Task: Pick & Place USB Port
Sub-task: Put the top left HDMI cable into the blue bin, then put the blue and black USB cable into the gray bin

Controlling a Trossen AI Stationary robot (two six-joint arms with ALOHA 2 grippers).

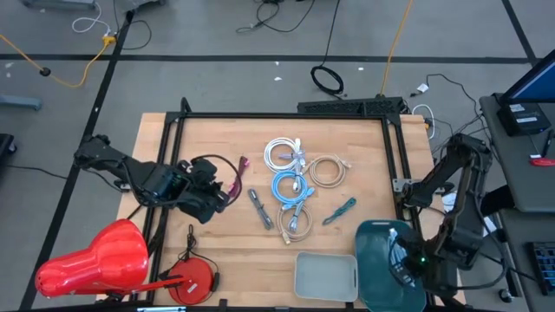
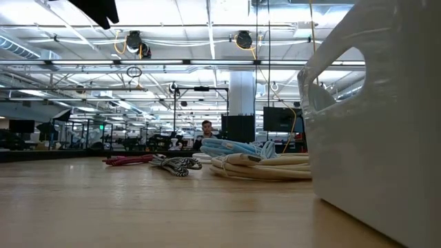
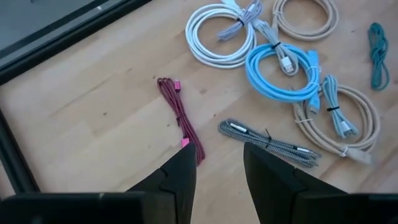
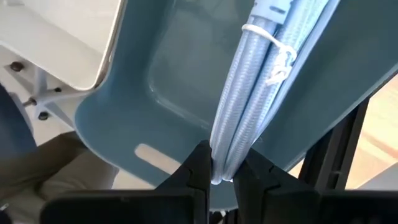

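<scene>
Meanwhile, the right gripper (image 4: 222, 177) is clenching a pale blue bundled cable (image 4: 258, 93) over the teal bin (image 1: 381, 256) at the table's front right corner

Over the left side of the table (image 1: 225, 139), the left gripper (image 3: 219, 168) is hovering with fingers apart, gripping nothing, above the magenta cable (image 3: 181, 119) and the braided black-and-white cable (image 3: 268, 142); white, blue and beige coils are lying mid-table
</scene>
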